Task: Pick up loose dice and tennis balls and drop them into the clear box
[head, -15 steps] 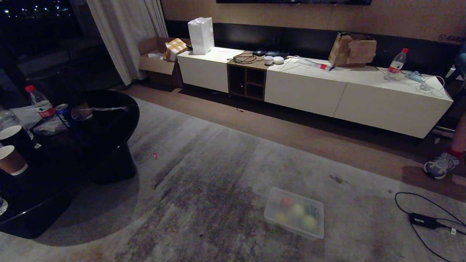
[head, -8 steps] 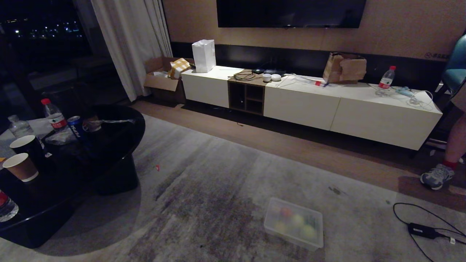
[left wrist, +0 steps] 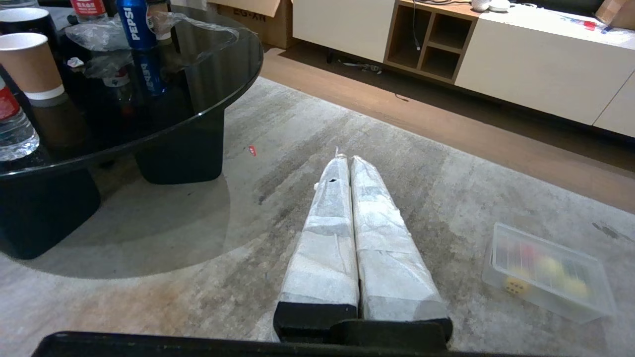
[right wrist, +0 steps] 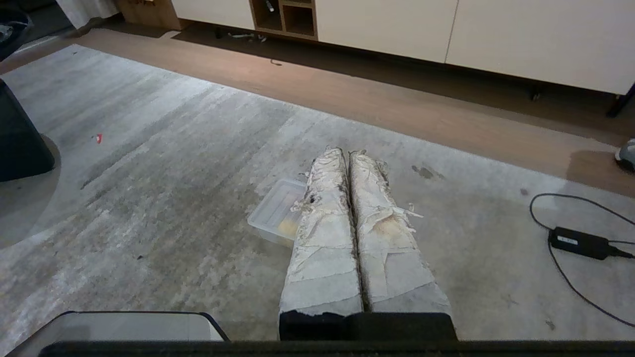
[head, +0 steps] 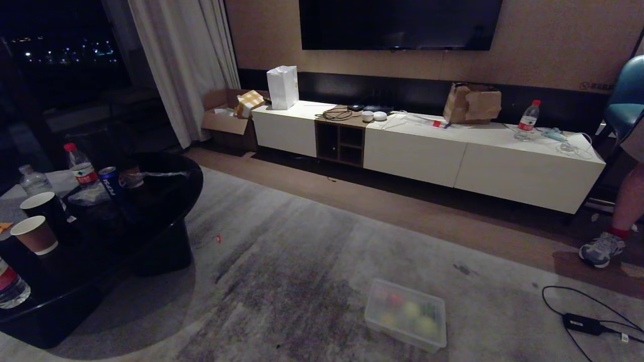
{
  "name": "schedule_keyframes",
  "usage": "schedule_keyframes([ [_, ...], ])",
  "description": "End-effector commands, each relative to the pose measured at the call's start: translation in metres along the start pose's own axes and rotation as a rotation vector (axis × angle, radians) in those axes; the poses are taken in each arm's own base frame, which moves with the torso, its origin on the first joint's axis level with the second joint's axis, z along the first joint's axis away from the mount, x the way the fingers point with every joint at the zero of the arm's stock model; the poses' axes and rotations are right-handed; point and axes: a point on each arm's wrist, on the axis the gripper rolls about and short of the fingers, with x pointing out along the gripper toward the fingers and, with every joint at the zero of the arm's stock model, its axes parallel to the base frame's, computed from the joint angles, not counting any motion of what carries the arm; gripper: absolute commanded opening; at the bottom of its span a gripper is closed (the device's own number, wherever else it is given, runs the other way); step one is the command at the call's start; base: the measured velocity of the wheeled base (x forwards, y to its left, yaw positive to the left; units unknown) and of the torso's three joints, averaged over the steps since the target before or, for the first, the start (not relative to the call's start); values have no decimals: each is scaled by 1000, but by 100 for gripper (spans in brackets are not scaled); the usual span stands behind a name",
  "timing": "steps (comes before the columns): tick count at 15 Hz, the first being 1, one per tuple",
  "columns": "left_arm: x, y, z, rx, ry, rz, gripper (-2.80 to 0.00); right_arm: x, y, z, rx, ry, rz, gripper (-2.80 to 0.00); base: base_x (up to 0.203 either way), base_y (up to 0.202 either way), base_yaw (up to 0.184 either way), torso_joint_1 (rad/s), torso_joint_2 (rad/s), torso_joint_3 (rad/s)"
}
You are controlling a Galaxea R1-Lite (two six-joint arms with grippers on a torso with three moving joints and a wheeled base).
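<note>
A: Where do things stand with the clear box [head: 405,322]?

B: It sits on the grey rug [head: 282,261], right of the black round table [head: 166,201]; the tennis balls [head: 426,327] and at least a red die [head: 395,300] show through its wall, and the left wrist view picks out a yellow die [left wrist: 516,284] inside.

A: And the grippers?

B: Both are clenched on nothing; the left gripper [left wrist: 344,159] and the right gripper [right wrist: 349,152] hang above the rug, taped fingers pressed together (neither arm shows in the head view).

A: Anything loose on the floor?

B: Only a tiny red scrap [head: 218,238] near the table, too small to identify; I judge the gathering done or nearly so; the sensible step is a slow scan of the rug, clear of the black cable [head: 578,322] and the person's shoe [head: 601,249].
</note>
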Motion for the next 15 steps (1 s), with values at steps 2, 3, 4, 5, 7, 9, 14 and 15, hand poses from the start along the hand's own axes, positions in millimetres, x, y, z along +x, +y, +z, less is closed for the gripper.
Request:
schedule_keyframes([
  [2, 0, 0, 0, -2, 3, 1, -280, 0, 0, 0, 0, 1, 0, -280, 0, 0, 0, 0, 0, 0],
  [3, 0, 0, 0, 0, 3, 1, -280, 0, 0, 0, 0, 1, 0, -280, 6, -5, 68, 3, 6, -1],
  [4, 0, 0, 0, 0, 3, 1, -280, 0, 0, 0, 0, 1, 0, -280, 1, -9, 122, 7, 7, 2],
  [5, 0, 0, 0, 0, 3, 1, -280, 0, 0, 0, 0, 1, 0, -280, 4, -6, 155, 1, 11, 6],
  [7, 0, 0, 0, 0, 3, 1, -280, 0, 0, 0, 0, 1, 0, -280, 1, -9, 164, 1, 0, 0],
  [9, 0, 0, 0, 0, 3, 1, -280, 0, 0, 0, 2, 1, 0, -280, 1, -7, 168, 6, 6, 8],
  [14, 0, 0, 0, -2, 3, 1, -280, 0, 0, 0, 2, 2, 0, -280, 0, -9, 163, 4, 4, 4],
  [15, 0, 0, 0, -2, 3, 1, -280, 0, 0, 0, 2, 1, 0, -280, -2, -9, 161, 0, 2, 2],
])
